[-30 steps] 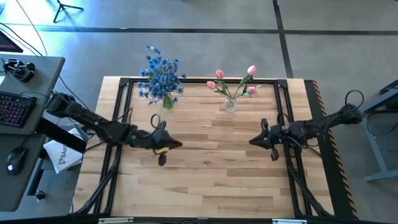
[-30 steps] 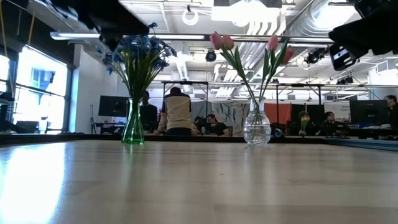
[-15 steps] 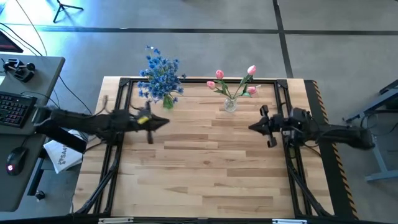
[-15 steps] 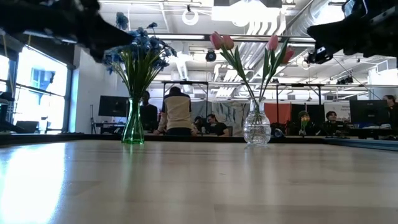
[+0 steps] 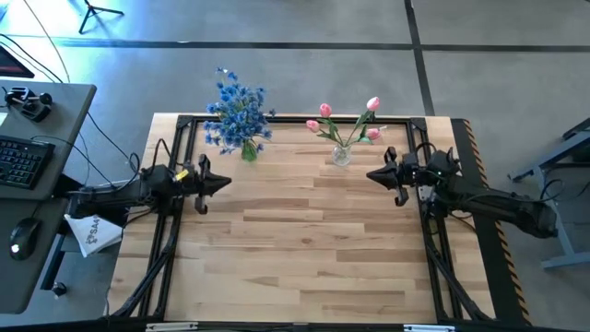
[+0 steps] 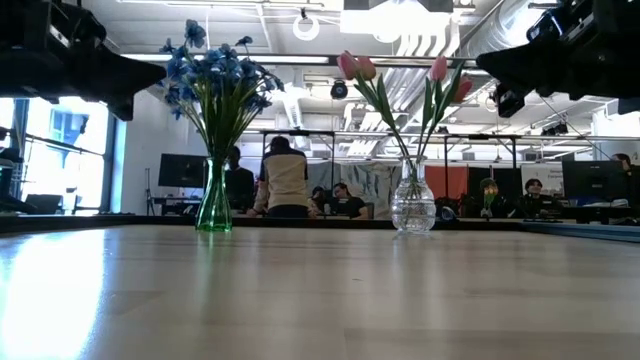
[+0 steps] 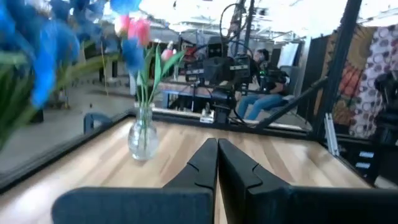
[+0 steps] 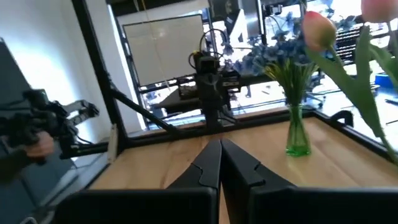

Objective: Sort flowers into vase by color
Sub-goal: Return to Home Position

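Since every stem I can see already stands in a vase, I judge the sorting finished, and what remains is only how such flowers behave if one must be touched again. They look very light. The green stems are thin and, I think, bendable, so the best place to hold one is the bare stem below the leaves, never the blossoms, which would crush or pull off. A pull to the side could also tip a vase, because the bunches make them top-heavy, and the clear one looks breakable.

The blue flowers [image 5: 238, 111] are clusters of many small blossoms, spreading wide above the slim green vase [image 6: 213, 200], which stands upright at the far edge of the table [image 5: 304, 249], toward the left. The pink flowers [image 5: 346, 124] are single buds like tulips, on long stems with narrow leaves, fanning out of the round clear vase [image 6: 413, 205], also at the far edge, well apart from the green one.

The left gripper [image 5: 225, 183] hangs over the left side of the table, near the green vase but not touching it, with its jaws pressed together on nothing. The right gripper [image 5: 371, 176] is near the clear vase, apart from it, likewise closed and empty.
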`<state>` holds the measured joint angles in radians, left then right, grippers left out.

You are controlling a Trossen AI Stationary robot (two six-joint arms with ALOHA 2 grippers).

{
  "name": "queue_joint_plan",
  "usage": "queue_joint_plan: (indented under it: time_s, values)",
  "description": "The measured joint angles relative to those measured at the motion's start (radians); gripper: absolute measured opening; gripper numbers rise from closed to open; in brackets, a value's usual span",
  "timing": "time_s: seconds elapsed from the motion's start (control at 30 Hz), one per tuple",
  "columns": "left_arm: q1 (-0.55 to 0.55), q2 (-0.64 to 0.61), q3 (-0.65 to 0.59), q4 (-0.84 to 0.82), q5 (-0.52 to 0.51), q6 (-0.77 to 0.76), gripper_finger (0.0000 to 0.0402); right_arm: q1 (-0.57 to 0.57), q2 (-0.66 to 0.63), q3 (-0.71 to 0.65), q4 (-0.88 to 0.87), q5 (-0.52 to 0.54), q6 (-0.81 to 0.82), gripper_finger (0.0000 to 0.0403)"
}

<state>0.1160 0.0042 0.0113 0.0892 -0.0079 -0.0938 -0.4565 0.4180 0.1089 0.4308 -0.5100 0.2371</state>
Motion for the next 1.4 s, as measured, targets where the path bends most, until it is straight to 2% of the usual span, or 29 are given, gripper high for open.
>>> queue_joint_plan:
  time_s: [0.2, 0.33, 0.4, 0.47, 0.57, 0.63, 0.7, 0.83, 1.0, 1.17, 1.23, 1.4]
  values:
    - [-0.001, 0.013, 0.001, -0.083, -0.001, 0.096, 0.0, 0.038, -0.002, -0.011, 0.012, 0.014, 0.057, 0.0]
    - [-0.001, 0.033, 0.001, -0.083, -0.002, 0.036, 0.0, 0.124, -0.011, -0.101, 0.093, 0.215, 0.041, 0.0]
    - [-0.001, 0.042, 0.001, -0.081, -0.003, 0.01, 0.0, 0.146, -0.013, -0.097, 0.06, 0.279, -0.021, 0.0]
    - [-0.001, 0.043, 0.001, -0.083, -0.003, -0.006, 0.0, 0.148, -0.006, -0.097, 0.081, 0.245, -0.102, 0.0]
    - [-0.001, 0.043, 0.001, -0.083, -0.004, -0.007, 0.0001, 0.123, -0.007, -0.096, 0.089, 0.074, -0.184, 0.0]
    - [-0.001, 0.043, 0.001, -0.083, -0.004, -0.007, 0.0001, 0.11, -0.007, -0.096, 0.083, 0.015, -0.171, 0.0]
    - [-0.001, 0.043, 0.001, -0.082, -0.004, -0.007, 0.0001, 0.108, -0.007, -0.096, 0.065, 0.058, -0.106, 0.0]
    - [-0.001, 0.043, 0.001, -0.083, -0.004, -0.007, 0.0001, 0.117, 0.001, -0.095, -0.001, 0.164, 0.151, 0.0]
    - [-0.001, 0.043, 0.001, -0.082, -0.004, -0.007, 0.0001, 0.117, 0.0, -0.095, -0.106, 0.164, 0.422, 0.0]
    - [-0.001, 0.043, 0.001, -0.081, -0.004, -0.007, 0.0001, 0.12, 0.0, -0.095, -0.222, 0.114, 0.503, 0.0]
    - [-0.001, 0.043, 0.001, -0.082, -0.004, -0.007, 0.0001, 0.126, -0.032, -0.095, -0.258, 0.133, 0.451, 0.0]
    - [-0.001, 0.043, 0.001, -0.081, -0.004, -0.007, 0.0001, 0.126, -0.198, -0.095, -0.355, 0.184, 0.178, 0.0]
